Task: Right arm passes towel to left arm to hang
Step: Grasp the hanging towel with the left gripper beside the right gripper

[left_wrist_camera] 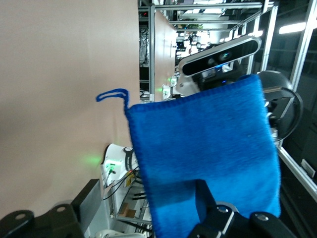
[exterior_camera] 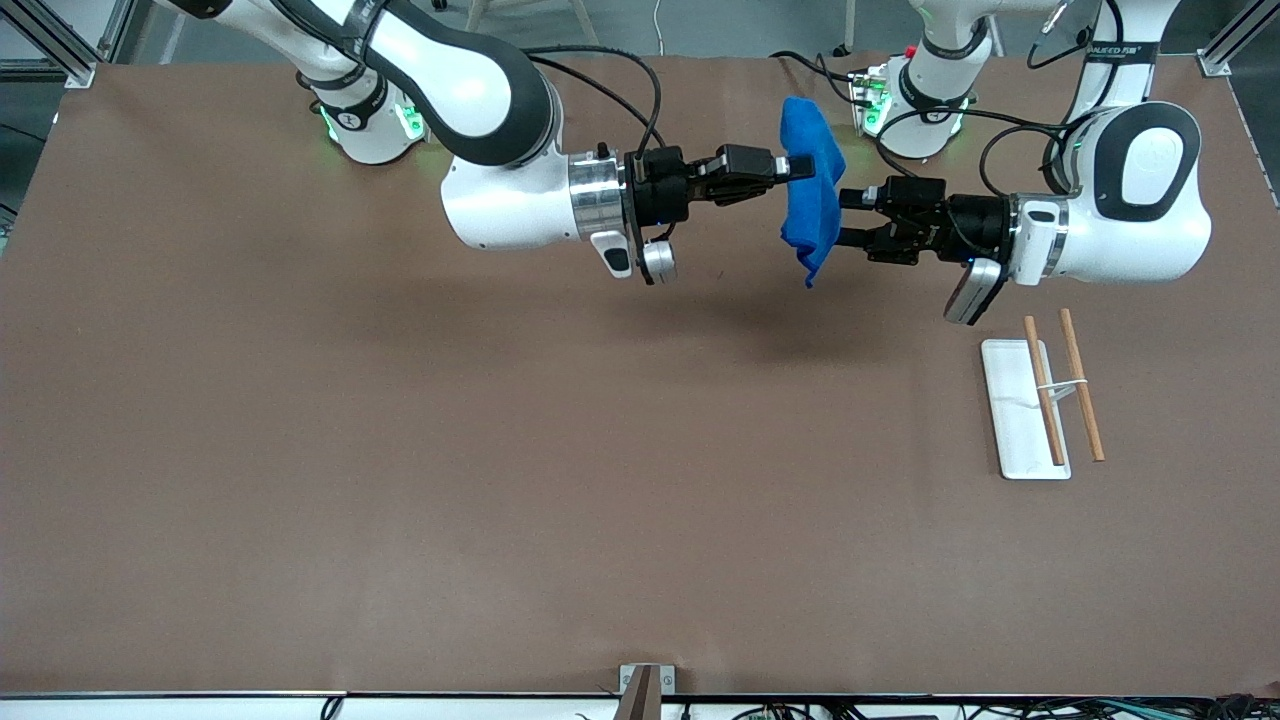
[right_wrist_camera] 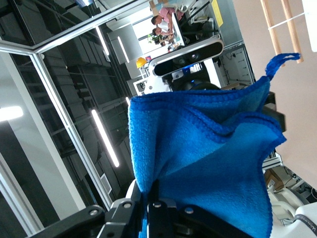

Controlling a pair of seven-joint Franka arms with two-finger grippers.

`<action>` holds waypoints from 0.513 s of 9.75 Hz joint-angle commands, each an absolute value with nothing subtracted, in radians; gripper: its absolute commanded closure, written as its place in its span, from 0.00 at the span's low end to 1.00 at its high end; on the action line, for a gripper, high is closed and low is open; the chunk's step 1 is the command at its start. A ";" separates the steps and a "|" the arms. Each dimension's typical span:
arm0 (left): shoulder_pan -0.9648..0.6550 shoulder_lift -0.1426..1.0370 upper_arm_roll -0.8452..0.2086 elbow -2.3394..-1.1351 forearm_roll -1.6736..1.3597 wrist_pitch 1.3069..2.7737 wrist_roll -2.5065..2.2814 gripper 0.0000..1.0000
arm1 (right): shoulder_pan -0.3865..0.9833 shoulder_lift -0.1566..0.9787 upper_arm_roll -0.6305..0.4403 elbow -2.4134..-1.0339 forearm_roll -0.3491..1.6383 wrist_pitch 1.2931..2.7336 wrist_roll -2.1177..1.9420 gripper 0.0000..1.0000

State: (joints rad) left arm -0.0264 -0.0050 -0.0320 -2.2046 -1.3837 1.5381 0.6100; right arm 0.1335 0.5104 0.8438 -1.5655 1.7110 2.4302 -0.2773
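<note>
The bright blue towel (exterior_camera: pixel 812 195) hangs in the air between the two grippers, over the table near the robots' bases. My right gripper (exterior_camera: pixel 797 166) is shut on its upper edge; in the right wrist view the gripper (right_wrist_camera: pixel 153 201) pinches the towel (right_wrist_camera: pixel 208 163), which spreads out with its thread loop (right_wrist_camera: pixel 282 62) at one corner. My left gripper (exterior_camera: pixel 850 217) is level with the towel, its fingers apart on either side of the towel's edge. In the left wrist view the gripper (left_wrist_camera: pixel 148 201) is open around the towel (left_wrist_camera: pixel 203 148), with one finger (left_wrist_camera: pixel 205 196) lying over the cloth.
A white base plate (exterior_camera: pixel 1020 410) with two wooden rods (exterior_camera: pixel 1043 390) across it stands toward the left arm's end of the table, nearer the front camera than the left gripper. The brown table (exterior_camera: pixel 400 450) spreads out below.
</note>
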 commanded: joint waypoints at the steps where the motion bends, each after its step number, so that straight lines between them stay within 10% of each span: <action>1: -0.025 -0.002 -0.031 -2.253 -1.442 1.546 0.646 0.16 | 0.147 0.529 0.854 -1.543 1.736 2.462 -0.299 0.99; 5: -0.005 0.014 -0.031 -2.287 -1.523 1.534 0.765 0.34 | 0.147 0.529 0.854 -1.543 1.738 2.464 -0.296 0.98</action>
